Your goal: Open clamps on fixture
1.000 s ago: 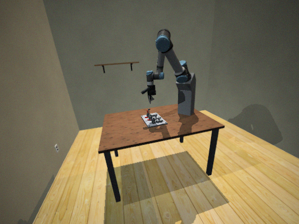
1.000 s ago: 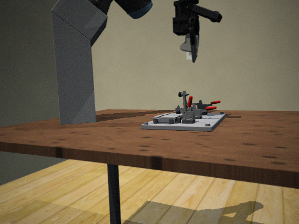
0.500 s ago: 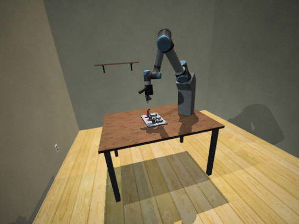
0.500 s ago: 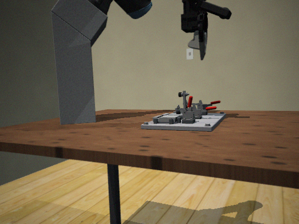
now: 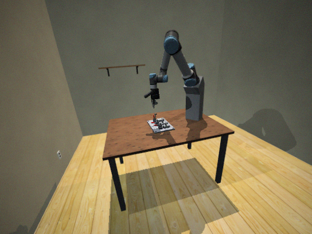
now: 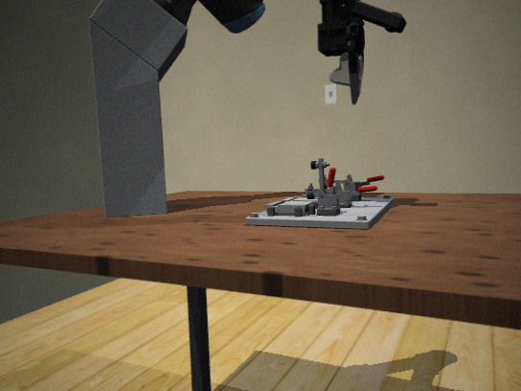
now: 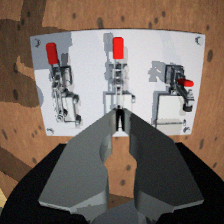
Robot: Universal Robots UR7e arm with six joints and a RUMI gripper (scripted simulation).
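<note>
The rectangular brown desk (image 5: 129, 140) (image 6: 215, 249) (image 7: 100, 15) looks like wood, matt and dark-flecked. The pale yellow plank floor (image 5: 77, 178) (image 6: 120, 326) looks like smooth wood. The flat light-grey fixture plate (image 5: 153, 129) (image 6: 306, 223) (image 7: 92, 47) seems matt metal, the slim red clamp handles (image 6: 331, 177) (image 7: 118, 48) smooth plastic. The tapered grey pincer (image 5: 153, 107) (image 6: 354, 102) (image 7: 119, 110) looks like smooth, dull metal.

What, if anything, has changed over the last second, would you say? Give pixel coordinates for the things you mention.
The gripper (image 5: 153, 107) (image 6: 354, 102) (image 7: 119, 110) moved away from the pedestal (image 5: 194, 106) (image 6: 129, 134), still above the fixture (image 5: 153, 127) (image 6: 306, 222) (image 7: 90, 47). Nothing was visibly grasped or released. The fixture and its clamps look unchanged.
</note>
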